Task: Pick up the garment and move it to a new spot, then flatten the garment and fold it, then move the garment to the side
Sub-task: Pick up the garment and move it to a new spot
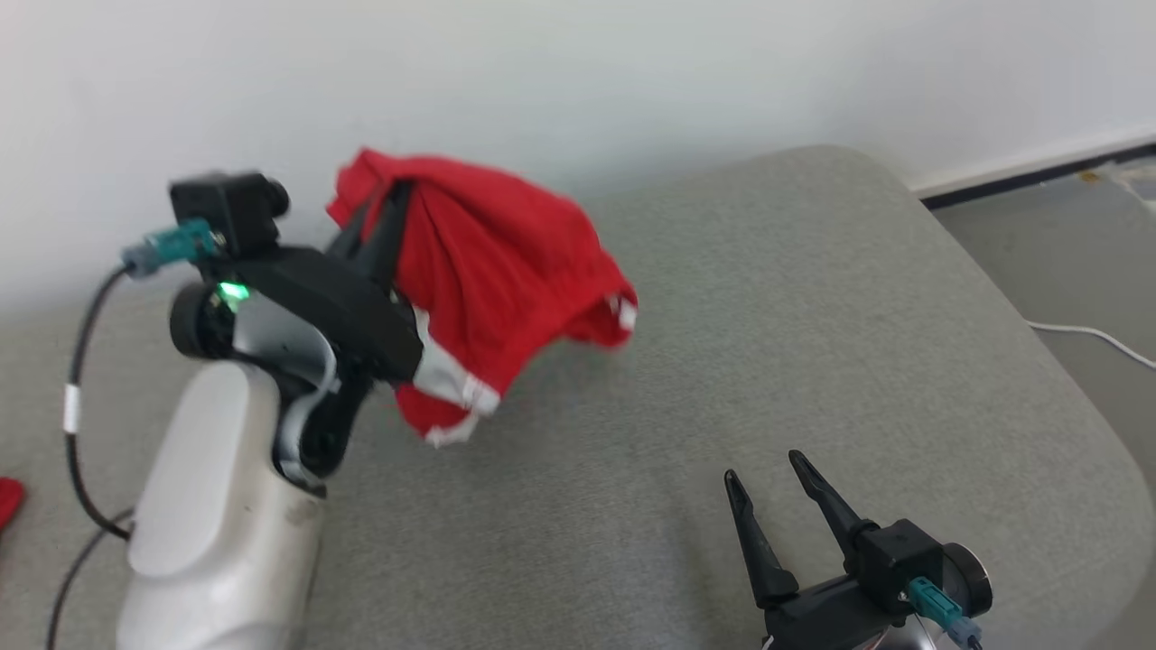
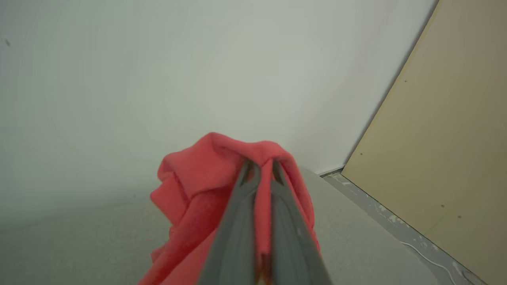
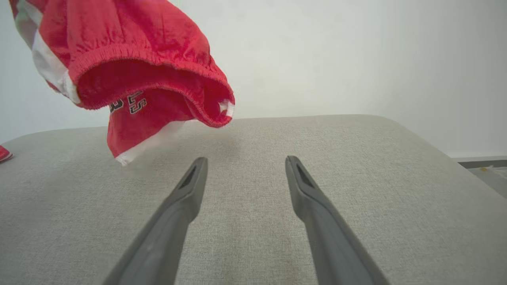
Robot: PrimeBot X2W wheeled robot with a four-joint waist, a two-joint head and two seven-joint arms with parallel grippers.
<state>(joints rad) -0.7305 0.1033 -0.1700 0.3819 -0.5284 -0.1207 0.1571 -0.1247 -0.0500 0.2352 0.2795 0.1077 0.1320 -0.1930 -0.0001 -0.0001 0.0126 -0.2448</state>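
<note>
The robot is working on the first step. The left gripper (image 1: 384,206) is pinching a bunch of the red garment (image 1: 506,271) between its closed fingers and holding it in the air over the back left of the grey cushion (image 1: 813,316), near the wall. The garment is hanging as a crumpled bundle, and its white-trimmed hem appears to be dangling clear of the cushion. From the right wrist view it looks like shorts with an elastic waistband. The right gripper (image 1: 763,465) is hovering low over the front of the cushion, fingers spread wide and gripping nothing, well apart from the garment.

The carry seems to be under way, with the setting down not yet done. The next move is probably calling for lowering the bundle onto the bare middle of the cushion and letting go, so both grippers can spread it flat.

Counting: one garment, two grippers, one cushion, one red scrap (image 1: 7,501) at the left edge, too cut off to identify, and one white cable (image 1: 1093,336) on the floor.
</note>
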